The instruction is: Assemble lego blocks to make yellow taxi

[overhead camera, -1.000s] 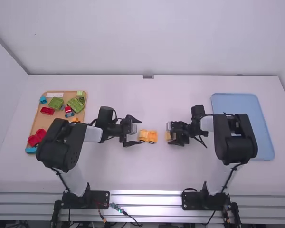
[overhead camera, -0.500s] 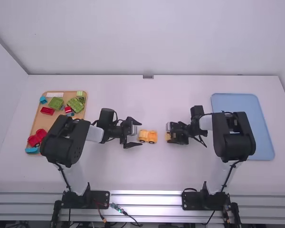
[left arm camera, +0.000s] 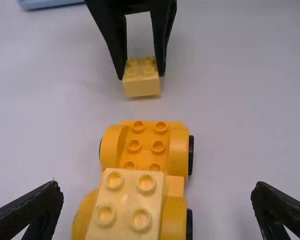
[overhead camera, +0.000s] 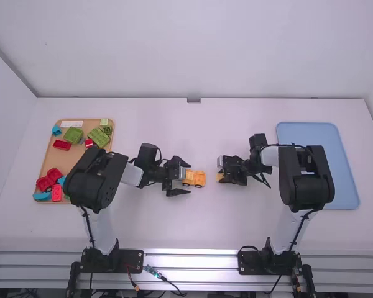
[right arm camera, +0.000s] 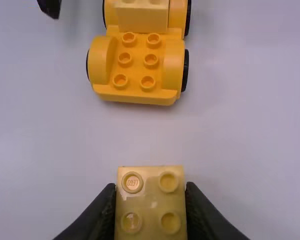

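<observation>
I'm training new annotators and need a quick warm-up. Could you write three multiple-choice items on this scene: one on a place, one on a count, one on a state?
1. Where does the blue tray lie?
a) On the left side of the table
b) On the right side of the table
c) Between the two pincers

2. How many studs top the block in the right pincer?
a) Four
b) Six
c) Eight

3. How is the left pincer?
a) Shut on a red block
b) Shut on nothing
c) Open

Right letters:
1: b, as the high view shows it on the right arm's side.
2: a, as the right wrist view shows two rows of two.
3: c, as the left wrist view shows its two sides standing wide apart.
</observation>
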Robot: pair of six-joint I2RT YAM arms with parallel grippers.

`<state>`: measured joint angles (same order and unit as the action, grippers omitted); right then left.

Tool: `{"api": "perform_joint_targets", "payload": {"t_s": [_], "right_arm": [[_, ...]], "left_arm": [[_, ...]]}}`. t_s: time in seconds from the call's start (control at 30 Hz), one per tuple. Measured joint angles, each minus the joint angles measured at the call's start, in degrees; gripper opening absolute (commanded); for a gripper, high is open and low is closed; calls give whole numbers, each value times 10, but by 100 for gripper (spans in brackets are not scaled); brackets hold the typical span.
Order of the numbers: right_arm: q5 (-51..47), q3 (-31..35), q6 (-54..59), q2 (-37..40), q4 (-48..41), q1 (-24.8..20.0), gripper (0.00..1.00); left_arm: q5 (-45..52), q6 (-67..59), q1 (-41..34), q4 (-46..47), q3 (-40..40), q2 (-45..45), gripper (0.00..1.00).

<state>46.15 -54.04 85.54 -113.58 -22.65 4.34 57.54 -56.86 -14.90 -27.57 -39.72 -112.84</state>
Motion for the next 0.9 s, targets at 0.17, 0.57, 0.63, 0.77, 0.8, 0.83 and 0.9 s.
{"api": "perform_joint_targets", "payload": {"t_s": [0.17, 0.57, 0.63, 0.77, 0.8, 0.83, 0.9], "right_arm": [[4, 0, -1, 0, -12, 0, 16], [27, -81, -16, 0, -134, 6, 16], [28, -89, -34, 0, -122, 14, 15], [28, -92, -68, 0, -96, 33, 14], [27, -92, -80, 0, -84, 40, 14], [26, -92, -98, 0, -67, 50, 13], [24, -92, -109, 0, -56, 57, 12]], "left_arm": [[-22, 0, -7, 46, -58, -28, 96], [1, 0, -8, 91, -130, -100, 50], [-4, 2, -7, 77, -130, -101, 49], [-22, 22, -7, 40, -127, -101, 49], [-28, 31, -7, 30, -124, -101, 49], [-30, 38, -8, 22, -121, -101, 49], [-32, 43, -8, 17, -119, -101, 49]]}}
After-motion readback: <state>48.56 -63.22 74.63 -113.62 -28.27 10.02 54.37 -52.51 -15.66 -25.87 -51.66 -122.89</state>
